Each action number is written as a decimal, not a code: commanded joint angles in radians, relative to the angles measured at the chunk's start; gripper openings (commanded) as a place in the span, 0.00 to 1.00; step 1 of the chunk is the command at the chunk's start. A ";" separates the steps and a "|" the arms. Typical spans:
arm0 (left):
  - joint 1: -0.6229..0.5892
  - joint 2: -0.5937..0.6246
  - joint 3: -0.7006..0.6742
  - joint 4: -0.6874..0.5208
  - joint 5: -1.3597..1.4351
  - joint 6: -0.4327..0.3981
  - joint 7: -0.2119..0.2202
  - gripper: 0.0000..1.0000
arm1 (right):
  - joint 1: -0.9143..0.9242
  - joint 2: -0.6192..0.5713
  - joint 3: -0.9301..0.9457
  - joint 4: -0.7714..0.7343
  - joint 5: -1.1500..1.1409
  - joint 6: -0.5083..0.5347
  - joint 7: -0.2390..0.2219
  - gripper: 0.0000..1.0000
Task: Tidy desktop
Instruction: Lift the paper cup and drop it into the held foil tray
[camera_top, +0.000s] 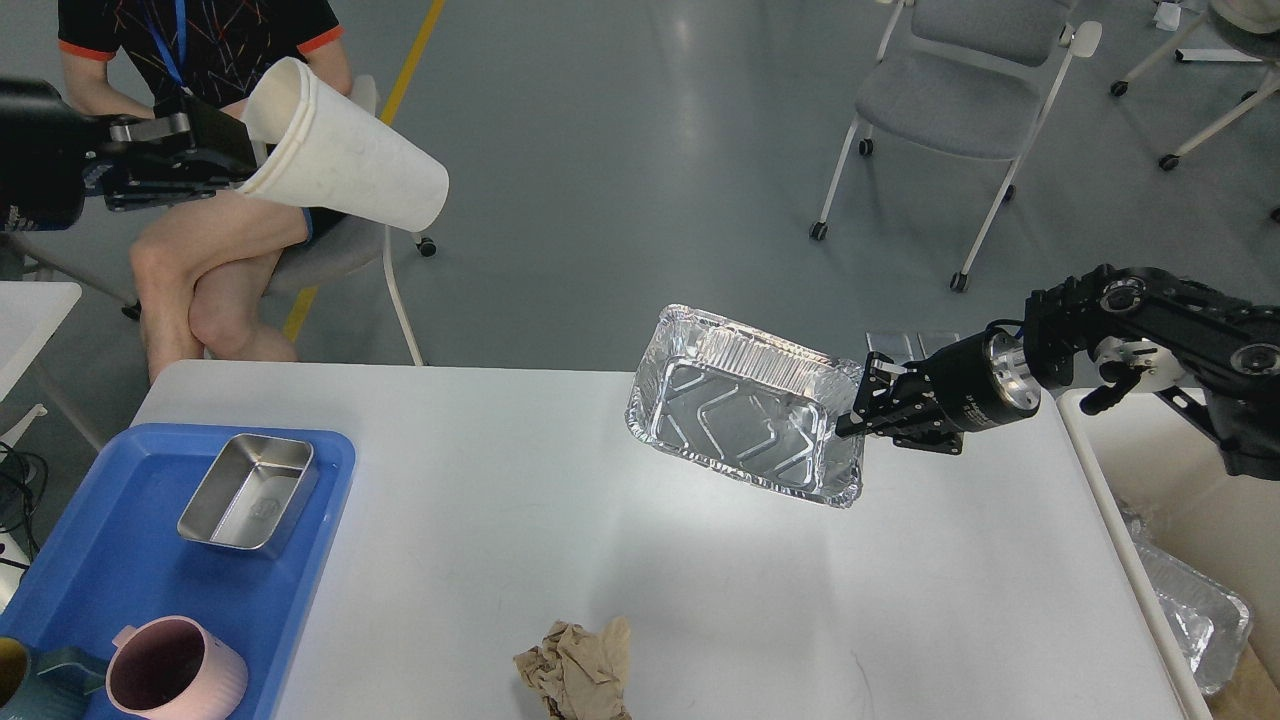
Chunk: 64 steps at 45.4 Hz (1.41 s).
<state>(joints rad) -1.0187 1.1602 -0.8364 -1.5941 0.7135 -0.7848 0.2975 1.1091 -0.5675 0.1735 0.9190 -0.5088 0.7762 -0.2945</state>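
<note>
The white desktop (560, 560) fills the lower view. My left gripper (232, 150) is shut on the rim of a white paper cup (345, 160), held high at the upper left, tilted on its side well above the desktop. My right gripper (858, 408) is shut on the right rim of an empty foil tray (745, 420) and holds it tilted above the desktop's far right part. A crumpled brown paper (578, 668) lies near the front edge.
A blue tray (110, 570) at the left holds a steel box (248, 492) and a pink mug (175, 670). A bin with foil trays (1195, 610) stands at the right. A seated person (220, 200) and chairs (960, 100) are behind the desktop.
</note>
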 joint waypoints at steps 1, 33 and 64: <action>-0.027 -0.055 0.011 0.031 -0.002 0.019 0.003 0.00 | 0.003 0.000 0.001 0.003 0.000 0.000 0.001 0.00; 0.055 -0.993 0.157 0.569 0.322 0.139 -0.006 0.34 | -0.003 -0.026 0.034 0.069 0.000 -0.009 0.001 0.00; 0.043 -0.975 0.188 0.568 0.305 0.188 0.003 0.97 | -0.005 -0.025 0.038 0.069 -0.004 -0.009 0.001 0.00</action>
<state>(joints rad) -0.9751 0.1866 -0.6492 -1.0246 1.0170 -0.5952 0.2988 1.1044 -0.5921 0.2117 0.9878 -0.5124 0.7669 -0.2931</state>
